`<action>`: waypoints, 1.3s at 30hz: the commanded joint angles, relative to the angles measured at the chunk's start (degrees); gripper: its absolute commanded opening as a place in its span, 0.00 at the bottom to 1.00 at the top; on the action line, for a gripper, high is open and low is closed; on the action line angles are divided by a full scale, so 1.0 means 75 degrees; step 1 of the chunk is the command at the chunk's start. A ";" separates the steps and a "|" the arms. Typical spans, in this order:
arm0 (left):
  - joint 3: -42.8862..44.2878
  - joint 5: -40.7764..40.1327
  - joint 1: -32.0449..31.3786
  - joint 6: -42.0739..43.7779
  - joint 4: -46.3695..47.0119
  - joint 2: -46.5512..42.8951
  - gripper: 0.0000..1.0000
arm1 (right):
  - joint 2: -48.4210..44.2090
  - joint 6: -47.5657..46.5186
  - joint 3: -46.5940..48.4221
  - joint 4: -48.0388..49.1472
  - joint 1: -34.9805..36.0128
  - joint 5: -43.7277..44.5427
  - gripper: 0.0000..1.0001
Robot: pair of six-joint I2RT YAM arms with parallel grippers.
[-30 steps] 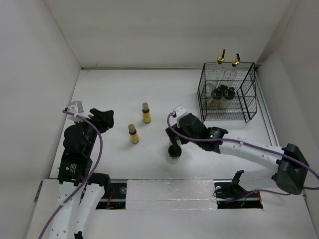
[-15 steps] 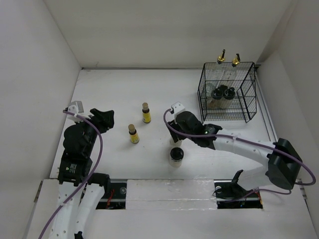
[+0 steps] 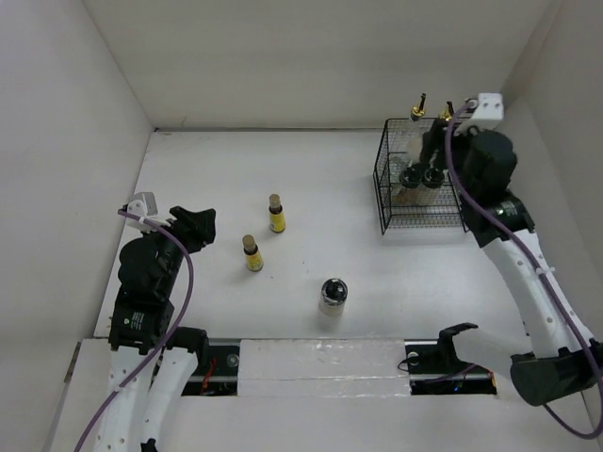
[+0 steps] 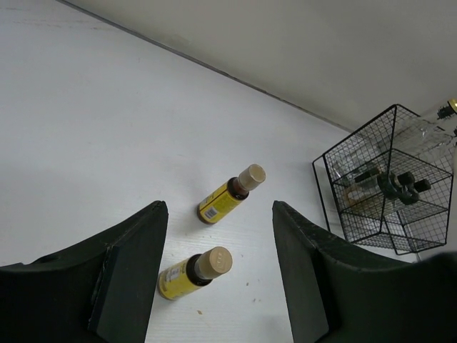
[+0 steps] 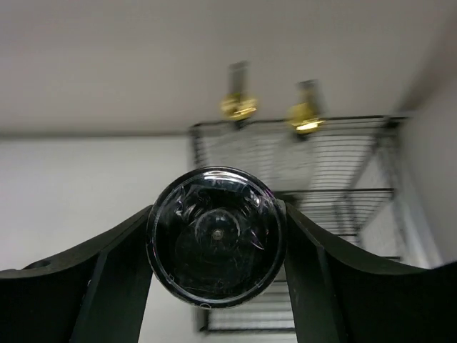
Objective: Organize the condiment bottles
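Observation:
Two yellow bottles with tan caps (image 3: pixel 276 214) (image 3: pixel 252 253) stand on the table left of centre. They also show in the left wrist view (image 4: pixel 230 194) (image 4: pixel 193 271), just beyond my open, empty left gripper (image 4: pixel 218 214) (image 3: pixel 198 226). A black-lidded jar (image 3: pixel 332 294) stands alone near the front. Two clear cruets with gold spouts (image 3: pixel 417 108) (image 5: pixel 239 107) and two black-lidded jars (image 3: pixel 412 176) are in the black wire basket (image 3: pixel 429 212). My right gripper (image 3: pixel 431 143) is over the basket's back. In the right wrist view its fingers (image 5: pixel 125 250) press both sides of a black jar lid (image 5: pixel 216 236).
White walls close in the table on the left, back and right. The basket (image 4: pixel 389 214) (image 5: pixel 335 164) stands in the back right corner against the wall. A raised white ledge with both arm bases runs along the near edge (image 3: pixel 311 353).
My right arm has left the jar standing near the front of the table and has swung up and back right to the basket. The left arm and yellow bottles have not moved.

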 commanded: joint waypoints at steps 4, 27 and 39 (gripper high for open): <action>0.0017 0.0085 0.0043 0.0070 0.0304 -0.0030 0.56 | 0.0674 -0.0037 0.0669 0.0390 -0.2585 -0.1183 0.38; 0.0017 0.0085 -0.0098 0.0070 0.0304 0.0146 0.56 | 0.2316 0.0455 0.0787 0.1269 -0.4181 -0.1136 0.37; 0.0017 0.0014 -0.0098 0.0070 0.0304 0.0146 0.56 | 0.3370 0.0455 0.0085 0.1551 -0.4029 -0.0433 0.41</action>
